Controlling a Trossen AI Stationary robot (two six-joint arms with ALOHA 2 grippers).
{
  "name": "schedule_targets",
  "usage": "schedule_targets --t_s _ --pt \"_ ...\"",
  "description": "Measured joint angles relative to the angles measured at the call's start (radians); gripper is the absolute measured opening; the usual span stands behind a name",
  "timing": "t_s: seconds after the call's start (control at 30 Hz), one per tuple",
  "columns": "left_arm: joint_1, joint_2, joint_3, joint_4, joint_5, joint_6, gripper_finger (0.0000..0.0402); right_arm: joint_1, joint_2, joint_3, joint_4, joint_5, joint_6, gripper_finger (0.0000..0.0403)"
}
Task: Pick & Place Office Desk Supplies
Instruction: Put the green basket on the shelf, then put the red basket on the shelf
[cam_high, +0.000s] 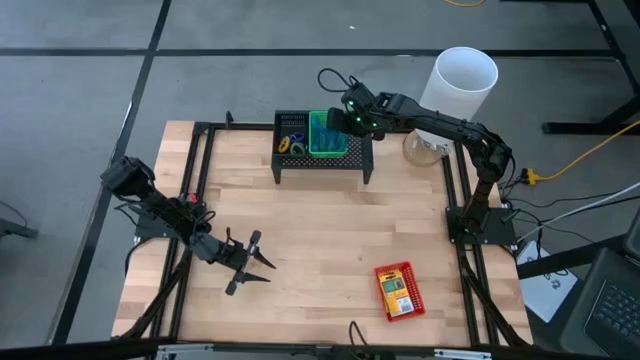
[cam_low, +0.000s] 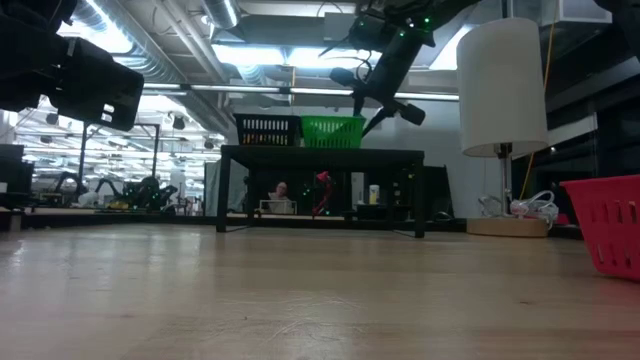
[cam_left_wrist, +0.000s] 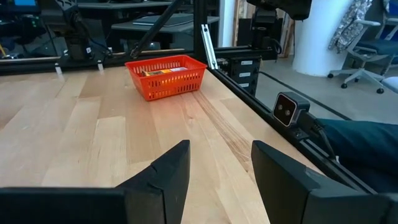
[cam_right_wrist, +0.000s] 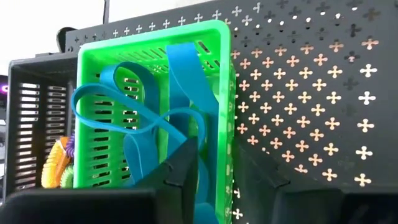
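A green basket (cam_right_wrist: 149, 112) stands on the black mesh stand (cam_high: 322, 160) at the table's far side, with a black basket (cam_high: 292, 133) beside it. Blue band loops (cam_right_wrist: 143, 124) lie coiled in the green basket. Small coloured rings (cam_right_wrist: 59, 165) show in the black basket. My right gripper (cam_right_wrist: 227, 186) hangs over the green basket's edge, slanting down, fingers open. One band runs down between its fingers. My left gripper (cam_left_wrist: 221, 168) stands open and level low over the table's near left, holding nothing. A red basket (cam_high: 399, 291) with a yellow-and-green pack (cam_left_wrist: 163, 71) sits near right. My right gripper stands with one blue band's lower stretch (cam_right_wrist: 204, 180) running right beside the inner face of one finger (cam_right_wrist: 180, 174); I cannot tell whether it touches. The rest of that band lies slack in the green basket, over its wall.
A tall white cylinder (cam_high: 462, 80) stands at the far right corner, close behind my right arm. Black frame rails (cam_high: 200, 180) run along the table's left and right sides. Bare wood lies between the stand and the red basket (cam_left_wrist: 166, 76).
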Motion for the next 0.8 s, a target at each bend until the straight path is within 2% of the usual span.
schedule_targets --t_s 0.23,0.4,0.6,0.8 --pt "0.0 0.0 0.0 -0.007 0.0 -0.012 0.0168 0.0 0.0 0.0 0.0 -0.003 -0.032 0.0155" --pt "0.0 0.0 0.0 -0.024 0.0 -0.015 0.0168 0.0 0.0 0.023 -0.005 0.004 -0.054 0.0176" --pt "0.0 0.0 0.0 -0.029 -0.001 -0.026 0.0168 0.001 -0.001 0.125 -0.099 0.114 -0.062 0.0178" --pt "0.0 0.0 0.0 -0.031 0.0 -0.04 0.0168 0.019 -0.002 0.233 -0.329 0.241 -0.079 0.0178"
